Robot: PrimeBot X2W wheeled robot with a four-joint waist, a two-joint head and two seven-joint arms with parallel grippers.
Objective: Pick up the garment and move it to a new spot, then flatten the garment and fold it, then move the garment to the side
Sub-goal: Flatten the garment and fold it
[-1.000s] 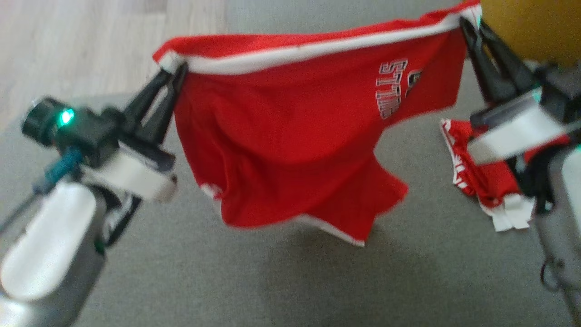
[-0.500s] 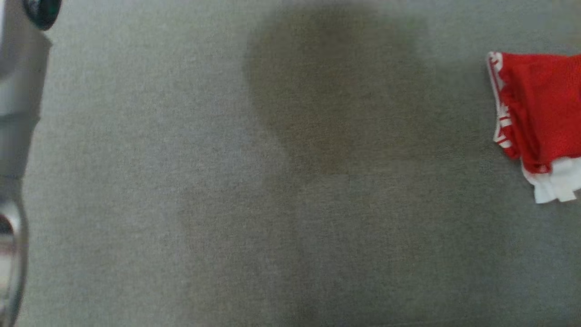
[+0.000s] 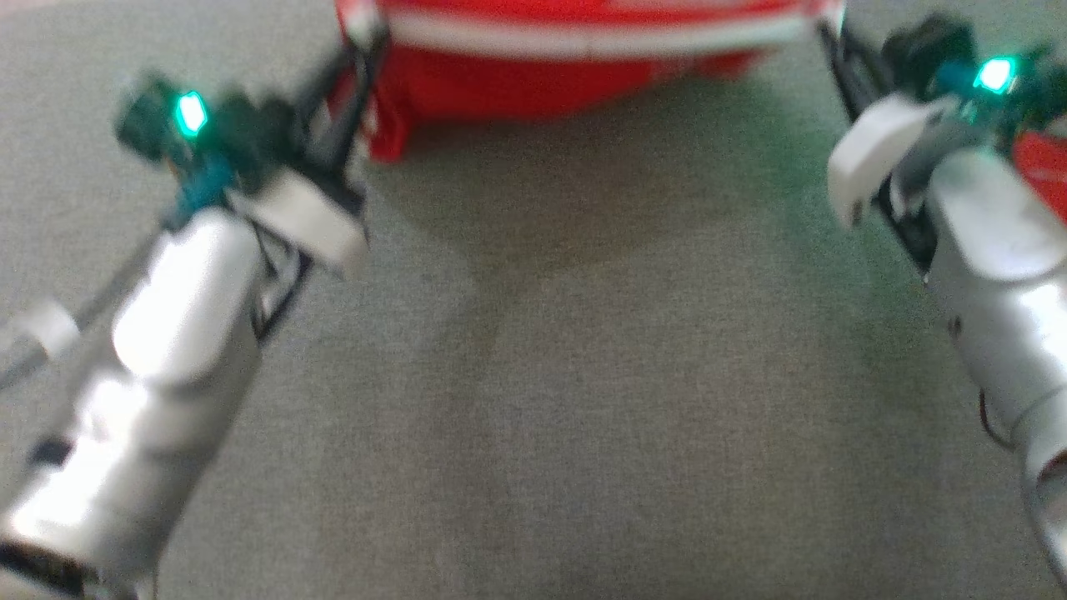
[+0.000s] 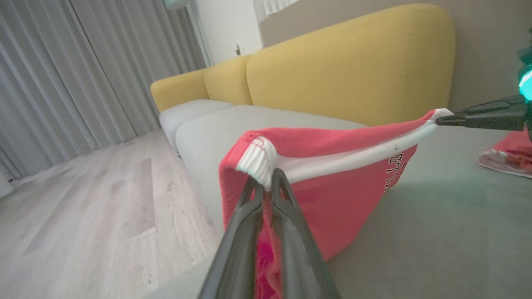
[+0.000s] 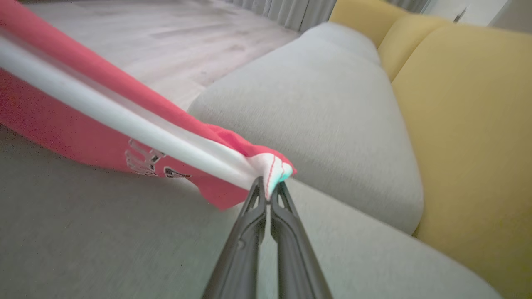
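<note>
Left hand is clamped on the garment, fingers together on one end of the white band. Cloth bunches between and below the fingers. In the head view the left hand is upper left, pinching that same corner; it's blurry.

Right hand is shut tight on the other end of the band, with a small white tuft with red stitching poking past the tips. In the head view the right hand is upper right, at the band's far end.

The garment is red and strung between both hands. The band is pulled near straight as the top edge, and the rest hangs below it. Lettering sits on the side nearer the right hand, white with a dark outline, turned sideways, not fully legible.

The garment's lower part drops to the grey seat of the sofa; cannot tell whether it's touching or just above. There's a shadow on the seat under the garment.

Both forearms are pale silver, left arm and right arm, with a green light at each wrist. A second red-white cloth lies on the seat beyond the right hand, apart from the held garment.

Yellow backrest is behind the seat. Wood floor and grey curtains are off the left hand's side.
</note>
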